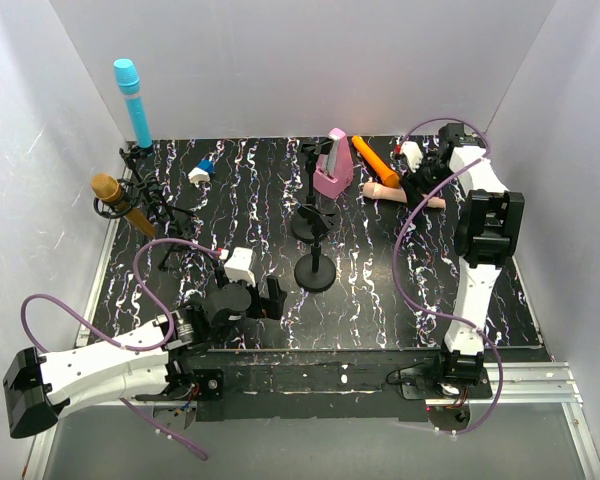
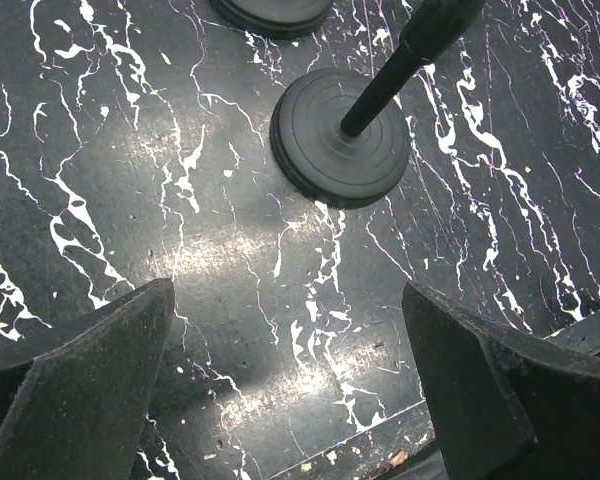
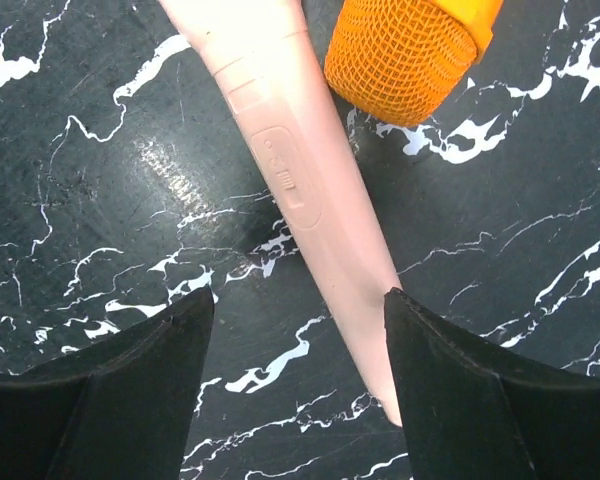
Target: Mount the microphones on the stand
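Note:
A pale pink-beige microphone (image 3: 300,190) lies on the black marbled table, and its slim tail runs between the fingers of my right gripper (image 3: 295,330). That gripper is open. Its right finger (image 3: 460,380) touches the tail, while the left finger stands apart from it. The orange microphone's mesh head (image 3: 405,50) lies just beyond. From above, the pink-beige microphone (image 1: 385,191) and the orange one (image 1: 373,160) lie at the back right under my right gripper (image 1: 420,183). The cyan microphone (image 1: 130,100) and the gold one (image 1: 115,200) sit in the stand (image 1: 150,190) at the left. My left gripper (image 1: 263,300) is open and empty.
A pink metronome (image 1: 332,165) stands beside the orange microphone. Two black round-base stands (image 1: 315,270) (image 1: 313,222) occupy the middle of the table; the nearer base (image 2: 342,135) is just ahead of my left gripper (image 2: 285,370). A small blue-and-white piece (image 1: 201,170) lies at the back left.

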Robot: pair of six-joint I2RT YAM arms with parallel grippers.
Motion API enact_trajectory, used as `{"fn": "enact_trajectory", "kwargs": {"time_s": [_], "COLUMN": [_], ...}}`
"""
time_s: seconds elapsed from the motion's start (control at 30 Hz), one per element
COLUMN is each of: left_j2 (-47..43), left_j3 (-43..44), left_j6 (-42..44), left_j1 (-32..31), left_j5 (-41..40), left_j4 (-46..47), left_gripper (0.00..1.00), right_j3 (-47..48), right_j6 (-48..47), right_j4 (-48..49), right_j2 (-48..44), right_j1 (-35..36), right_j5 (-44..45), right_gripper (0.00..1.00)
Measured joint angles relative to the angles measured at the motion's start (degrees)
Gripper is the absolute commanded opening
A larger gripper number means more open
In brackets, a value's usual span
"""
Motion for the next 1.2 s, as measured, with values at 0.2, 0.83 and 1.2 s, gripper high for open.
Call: {"fn": "enact_trajectory", "kwargs": {"time_s": [0.2,0.83,1.2], "left_j2": [0.0,0.5,-6.4], "left_j3": [0.8,6.3,10.1], "left_j6": [0.2,0.1,-4.0], "left_j1": [0.0,0.0,0.1], "left_j5": [0.5,5.0,11.4], "left_j4": [-0.5,-1.7,4.7], "left_gripper": [0.98,0.98,0.98], "right_j3": [1.2,-10.7,-35.7], "right_j6": [-1.0,-5.5,5.3], "right_j4": [-0.3,0.6,-0.5], "right_j2": [2.7,-2.8,-32.2], "right_j1": [0.5,1.5,1.5], "right_j5": [0.5,4.2,-7.8], "right_gripper": [0.71,0.01,0.01]}}
